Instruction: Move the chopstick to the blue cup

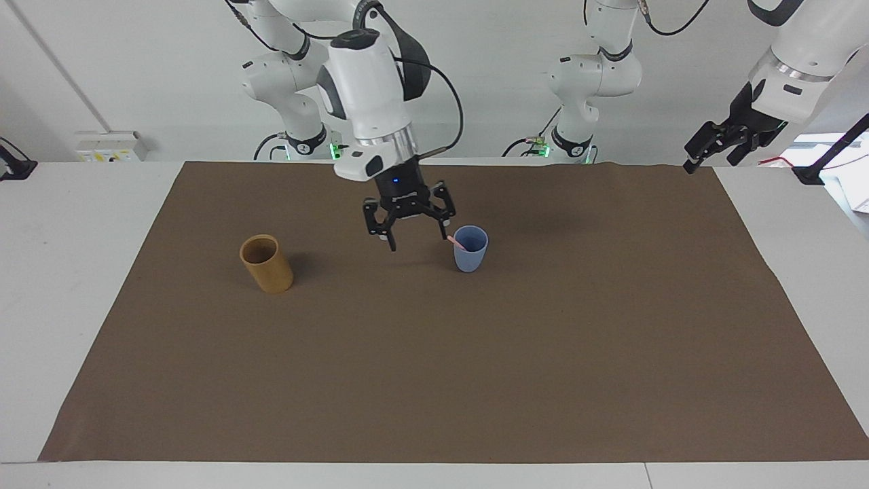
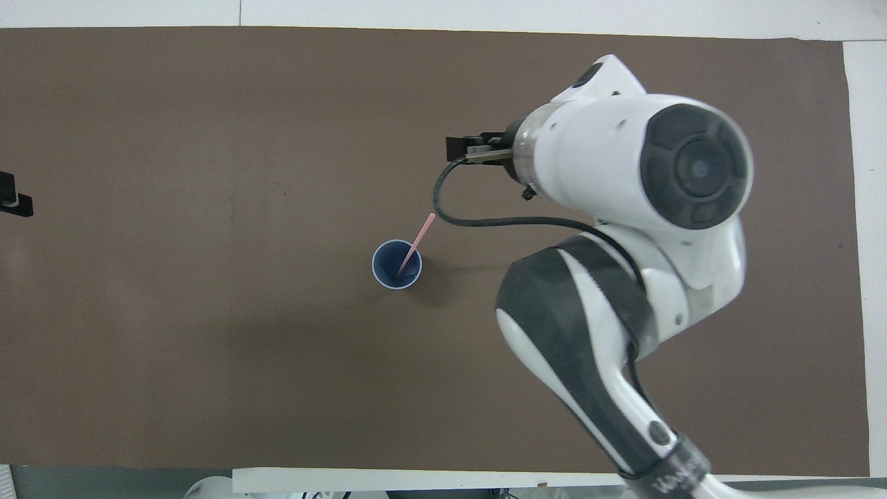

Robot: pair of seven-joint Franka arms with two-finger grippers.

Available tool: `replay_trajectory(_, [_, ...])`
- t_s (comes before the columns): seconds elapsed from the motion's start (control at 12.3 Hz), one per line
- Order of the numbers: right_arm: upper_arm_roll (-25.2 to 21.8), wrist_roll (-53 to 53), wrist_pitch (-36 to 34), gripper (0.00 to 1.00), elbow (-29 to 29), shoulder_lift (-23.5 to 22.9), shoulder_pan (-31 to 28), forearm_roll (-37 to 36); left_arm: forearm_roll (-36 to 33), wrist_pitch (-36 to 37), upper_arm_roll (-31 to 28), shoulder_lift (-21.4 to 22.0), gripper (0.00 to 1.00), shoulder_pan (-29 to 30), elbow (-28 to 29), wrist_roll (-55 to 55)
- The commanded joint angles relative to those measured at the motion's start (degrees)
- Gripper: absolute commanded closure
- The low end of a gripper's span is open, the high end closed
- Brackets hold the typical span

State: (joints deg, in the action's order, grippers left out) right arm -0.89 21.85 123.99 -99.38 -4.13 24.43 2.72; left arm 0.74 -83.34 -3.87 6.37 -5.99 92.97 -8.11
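The blue cup (image 1: 471, 255) stands upright on the brown mat, about mid-table. It also shows in the overhead view (image 2: 385, 274). One pale-pink chopstick (image 1: 457, 242) stands in it and leans on the rim toward the right arm's end (image 2: 418, 240). My right gripper (image 1: 419, 239) is open and empty. It hangs over the mat beside the cup, toward the tan cup, clear of both. In the overhead view the arm's wrist hides most of it (image 2: 466, 147). My left gripper (image 1: 706, 146) waits raised over the mat's corner at the left arm's end.
A taller tan-brown cylindrical cup (image 1: 267, 263) stands upright toward the right arm's end; the right arm hides it in the overhead view. The brown mat (image 1: 434, 380) covers most of the white table.
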Motion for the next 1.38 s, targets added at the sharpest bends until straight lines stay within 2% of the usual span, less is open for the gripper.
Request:
replay_trajectory(0.0, [0.5, -1.6, -11.8, 0.0, -0.2, 5.3, -8.1, -0.3, -2.1, 3.1, 0.6, -0.3, 0.0, 0.2, -1.2, 3.8])
replay_trajectory(0.24, [0.3, -9.1, -33.8, 0.0, 12.4, 4.8, -18.8, -1.0, -2.1, 3.4, 0.5, -0.2, 0.0, 0.2, -2.2, 4.1])
replay_trajectory(0.33, [0.3, -14.6, -38.8, 0.0, 16.4, 3.2, -22.1, -1.9, -2.1, 3.4, 0.5, -0.2, 0.0, 0.2, -2.3, 4.8])
replay_trajectory(0.49, [0.5, -22.7, -45.7, 0.0, 19.1, 3.0, -29.1, -2.3, -2.0, 3.8, 0.3, -0.2, 0.0, 0.3, -2.3, 6.3])
replay_trajectory(0.57, [0.4, -23.9, -46.9, 0.0, 19.2, 3.0, -29.9, -3.6, -2.0, 3.6, 0.3, -0.2, 0.0, 0.3, -2.4, 6.3])
replay_trajectory(0.65, [0.6, -23.9, -47.0, 0.0, 18.1, 3.6, -29.6, -7.9, -2.0, 3.6, 0.3, -0.2, 0.0, 0.3, -2.3, 6.3])
replay_trajectory(0.73, [0.8, -24.0, -46.6, 0.0, 15.3, 4.7, -30.1, -8.7, -2.0, 3.5, 0.3, -0.2, 0.0, 0.3, -2.3, 6.3])
replay_trajectory(0.89, [0.6, -24.0, -46.4, 0.0, 13.4, 5.7, -30.0, -8.4, -2.0, 3.4, 0.3, -0.2, 0.0, 0.3, -2.3, 6.3])
replay_trajectory(1.06, [0.2, -23.7, -46.3, 0.0, 11.3, 8.0, -27.5, -6.4, -2.0, 3.4, 0.3, -0.2, 0.0, 0.3, -2.2, 6.3])
replay_trajectory(1.22, [-3.9, -23.8, -46.1, 0.0, 10.3, 8.5, -24.1, -6.2, -2.0, 3.4, 0.3, -0.2, 0.0, 0.3, -2.1, 6.3])
replay_trajectory(1.3, [-4.2, -23.7, -46.1, 0.0, 9.7, 8.7, -23.9, -5.3, -2.0, 3.2, 0.4, -0.1, 0.0, 0.2, -2.0, 6.1])
